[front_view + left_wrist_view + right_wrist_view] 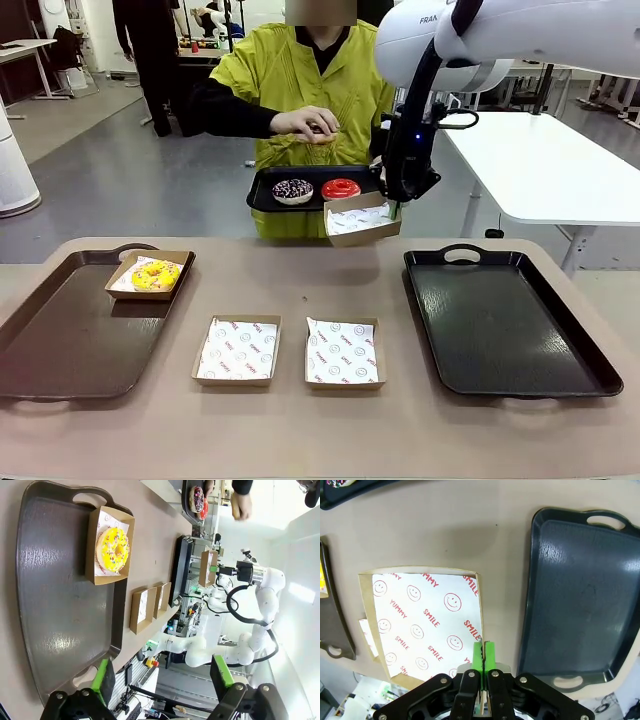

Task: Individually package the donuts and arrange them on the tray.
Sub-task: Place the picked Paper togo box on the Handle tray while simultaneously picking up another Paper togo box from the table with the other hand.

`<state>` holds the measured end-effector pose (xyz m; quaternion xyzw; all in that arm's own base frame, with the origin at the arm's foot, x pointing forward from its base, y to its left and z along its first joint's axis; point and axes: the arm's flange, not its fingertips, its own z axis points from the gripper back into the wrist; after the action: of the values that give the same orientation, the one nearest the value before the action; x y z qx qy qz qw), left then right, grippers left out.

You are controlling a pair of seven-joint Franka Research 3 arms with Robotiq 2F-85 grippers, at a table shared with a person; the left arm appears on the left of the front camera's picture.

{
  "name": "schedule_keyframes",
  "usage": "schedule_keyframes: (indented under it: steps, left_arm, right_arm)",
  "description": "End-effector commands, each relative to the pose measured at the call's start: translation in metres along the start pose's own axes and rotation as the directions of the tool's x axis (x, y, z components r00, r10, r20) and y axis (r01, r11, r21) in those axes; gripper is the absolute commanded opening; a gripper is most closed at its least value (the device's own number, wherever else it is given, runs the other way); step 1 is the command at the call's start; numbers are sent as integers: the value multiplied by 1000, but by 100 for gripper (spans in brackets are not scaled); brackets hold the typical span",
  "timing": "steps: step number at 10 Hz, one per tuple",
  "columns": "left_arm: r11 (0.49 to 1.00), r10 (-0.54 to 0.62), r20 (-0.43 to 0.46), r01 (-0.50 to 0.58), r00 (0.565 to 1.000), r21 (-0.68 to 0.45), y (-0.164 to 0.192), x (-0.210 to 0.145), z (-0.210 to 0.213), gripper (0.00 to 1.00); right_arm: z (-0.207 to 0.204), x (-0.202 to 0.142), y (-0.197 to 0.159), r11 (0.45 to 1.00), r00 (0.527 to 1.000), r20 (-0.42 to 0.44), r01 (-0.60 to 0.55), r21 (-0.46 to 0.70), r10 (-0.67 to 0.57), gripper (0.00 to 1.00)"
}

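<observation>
Yellow donut (156,275) sits boxed on left tray (60,340): approx. 1 of 4 done. Red donut (341,188) and sprinkled donut (293,190) lie unboxed on the person's small tray (262,190); fourth not confirmed. Two lined boxes (237,350) stand on table (300,430), unfilled. Right gripper (483,650) is clamped on the wall of a raised box (420,625), beside the small tray. Left gripper (162,677) stands wide, holding nothing.

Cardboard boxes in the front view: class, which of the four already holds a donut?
The box on the left tray, holding the yellow donut. The two boxes on the table and the lifted box in the right gripper show only printed paper.
</observation>
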<state>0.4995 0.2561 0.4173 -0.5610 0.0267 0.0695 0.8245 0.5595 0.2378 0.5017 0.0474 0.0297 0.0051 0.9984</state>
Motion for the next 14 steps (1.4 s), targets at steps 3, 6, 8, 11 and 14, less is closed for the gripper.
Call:
schedule_keyframes:
  steps: [3, 6, 8, 11, 14]
  left_arm:
    - [1000, -1, -4, 1, 1000, 3, -1, 0, -1, 100]
    - [1000, -1, -4, 1, 1000, 3, -1, 0, -1, 100]
    - [1000, -1, -4, 1, 1000, 3, -1, 0, -1, 100]
    - [1000, -1, -4, 1, 1000, 3, -1, 0, -1, 100]
    - [1000, -1, -4, 1, 1000, 3, -1, 0, -1, 100]
  right_arm:
    - [1, -1, -1, 1000, 1000, 7, 1, -1, -1, 0]
    - [1, -1, -1, 1000, 1000, 7, 1, -1, -1, 0]
    - [1, -1, -1, 1000, 1000, 7, 1, -1, -1, 0]
    - [1, -1, -1, 1000, 1000, 7, 1, -1, -1, 0]
    - [1, -1, -1, 1000, 1000, 7, 1, -1, -1, 0]
